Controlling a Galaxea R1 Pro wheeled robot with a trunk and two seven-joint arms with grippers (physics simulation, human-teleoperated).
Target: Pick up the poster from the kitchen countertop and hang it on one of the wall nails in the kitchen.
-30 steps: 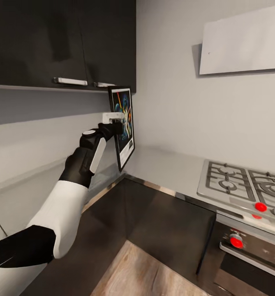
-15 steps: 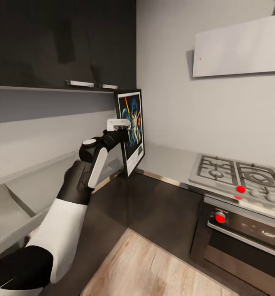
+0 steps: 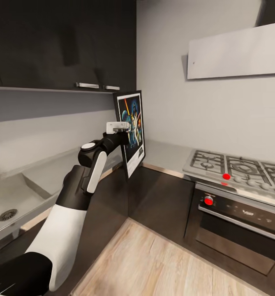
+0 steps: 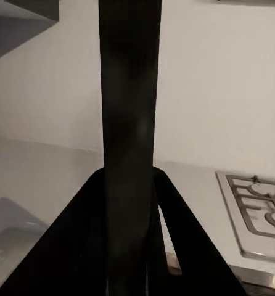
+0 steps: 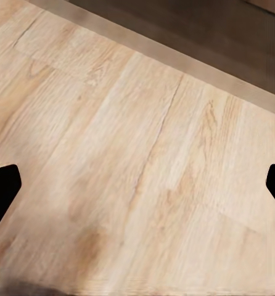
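The poster is held upright, clear of the countertop, pinched edge-on in the left gripper, ready for hanging; the right gripper's jaws are spread.

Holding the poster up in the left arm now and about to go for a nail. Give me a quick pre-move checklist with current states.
1. Grip: left gripper shut on the poster, the dark edge between the fingers in the left wrist view: ok.
2. Poster off the kitchen countertop, held upright: ok.
3. Target nail located: a small dark dot on the pale panel above the gas hob might be one: cannot tell.
4. Poster apart from the upper cabinet: ok.
5. Right gripper open, facing wooden floor: ok.
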